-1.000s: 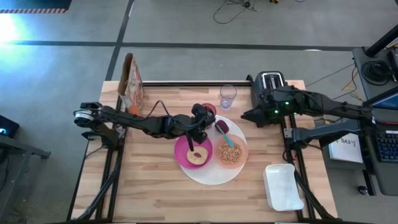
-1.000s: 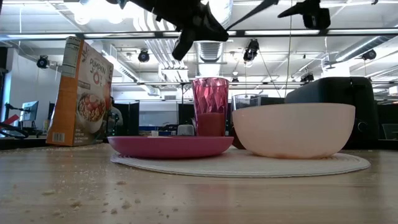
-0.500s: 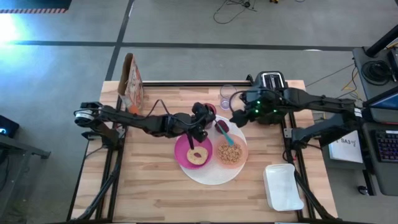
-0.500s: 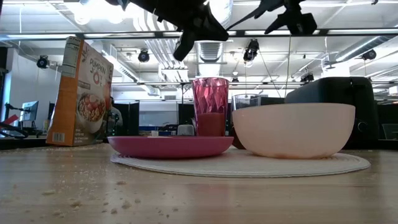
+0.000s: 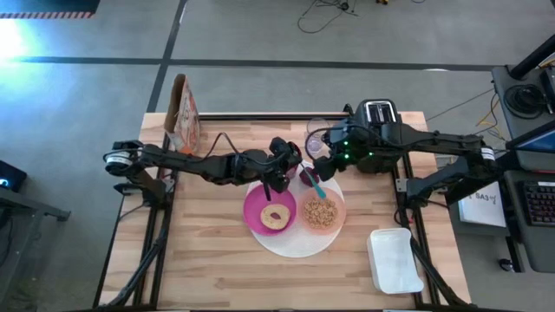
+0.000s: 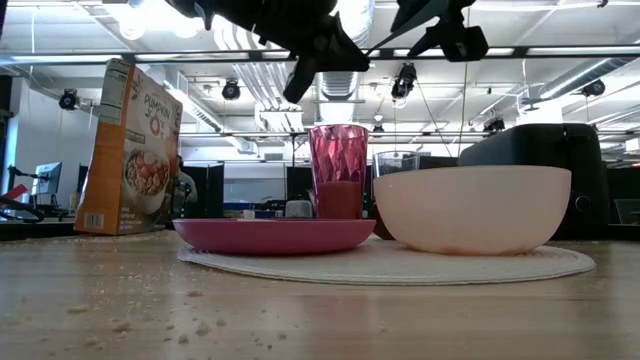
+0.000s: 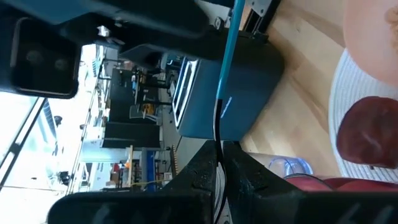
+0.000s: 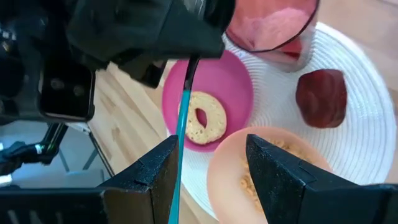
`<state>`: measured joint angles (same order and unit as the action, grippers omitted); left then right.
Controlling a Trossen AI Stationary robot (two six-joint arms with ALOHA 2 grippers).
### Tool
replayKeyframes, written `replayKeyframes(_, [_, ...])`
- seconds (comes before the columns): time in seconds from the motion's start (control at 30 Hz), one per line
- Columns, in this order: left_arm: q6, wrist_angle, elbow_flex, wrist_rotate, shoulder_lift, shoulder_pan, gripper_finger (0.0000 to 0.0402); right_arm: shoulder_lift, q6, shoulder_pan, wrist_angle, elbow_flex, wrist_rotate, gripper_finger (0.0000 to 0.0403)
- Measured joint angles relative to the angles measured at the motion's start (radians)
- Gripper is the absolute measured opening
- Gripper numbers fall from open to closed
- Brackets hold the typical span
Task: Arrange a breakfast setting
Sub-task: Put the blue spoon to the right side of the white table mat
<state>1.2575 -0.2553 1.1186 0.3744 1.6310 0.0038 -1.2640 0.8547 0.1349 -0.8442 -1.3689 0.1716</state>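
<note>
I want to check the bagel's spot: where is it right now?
In the high view the bagel lies on the magenta plate, left of the cereal bowl, on the white plate.

Breakfast setting on the table, seen from above.
On the large plate (image 5: 295,247): small plate (image 5: 257,212) holding the bagel (image 5: 277,216) at left, bowl (image 5: 323,213) at right, cup (image 5: 291,157) and fruit (image 5: 310,176) behind them.

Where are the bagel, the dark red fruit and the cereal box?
bagel (image 8: 204,118): right wrist view, on its ring.
fruit (image 8: 320,98): right wrist view, its middle.
cereal box (image 6: 130,148): low view, on its printed front.
</note>
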Motion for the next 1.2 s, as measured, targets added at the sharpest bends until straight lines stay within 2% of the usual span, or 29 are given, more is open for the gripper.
replayKeyframes(0.5, [-0.002, -0.007, 0.0, -0.001, 0.0, 0.006, 0.0, -0.048, -0.042, 0.0, 0.072, 0.0, 0.047, 0.0176])
replayKeyframes(0.63, [-0.002, -0.007, 0.0, -0.043, 0.001, 0.007, 0.0, -0.055, -0.068, 0.0, 0.073, 0.0, 0.046, 0.0168])
replayKeyframes(0.77, [-0.007, -0.004, 0.0, -0.078, 0.002, 0.006, 0.0, -0.079, -0.094, 0.0, 0.08, 0.0, 0.05, 0.0137])
replayKeyframes(1.07, [-0.029, -0.009, -0.001, -0.073, 0.006, 0.008, 0.0, -0.093, -0.142, 0.0, 0.093, -0.001, 0.068, 0.0029])
replayKeyframes(1.2, [-0.032, -0.021, -0.001, -0.069, 0.006, 0.008, 0.0, -0.092, -0.152, 0.002, 0.091, 0.0, 0.061, 0.0017])
